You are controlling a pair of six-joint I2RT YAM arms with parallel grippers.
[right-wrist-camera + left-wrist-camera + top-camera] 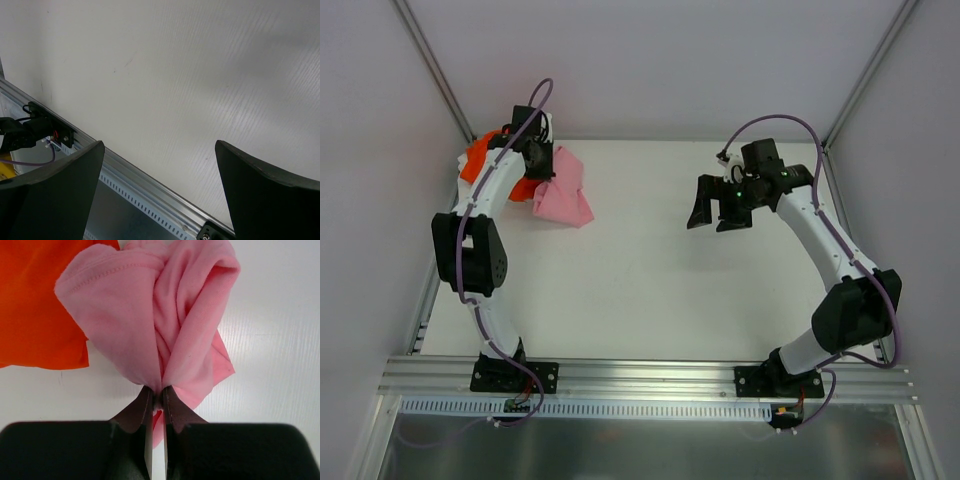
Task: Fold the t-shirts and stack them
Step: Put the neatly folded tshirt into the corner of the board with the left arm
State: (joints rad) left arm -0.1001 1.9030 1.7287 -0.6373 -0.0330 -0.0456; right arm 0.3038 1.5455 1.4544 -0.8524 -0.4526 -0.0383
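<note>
**Pink t-shirt pinched at the far left, right gripper empty**

Top view: the pink t-shirt is seen bunched at the far-left corner of the table. It touches the orange t-shirt, which lies fairly flat just to its left. The left gripper is placed over this heap. The right gripper is held above bare table at the far right, well apart from both shirts.

Left wrist view: the jaws are seen clamped on a gathered pinch of pink cloth, with folds fanning away from the fingertips. Orange cloth lies to the left.

Right wrist view: the jaws are spread wide with nothing between them. Bare table, an aluminium rail and black mount parts with cables are shown.

Both shirts are judged light, limp and prone to sagging. A mid-cloth pinch is likely to lift only a bundle. A hold at a hem or shoulder corner, one per gripper, is judged better for spreading the shirt flat.
</note>
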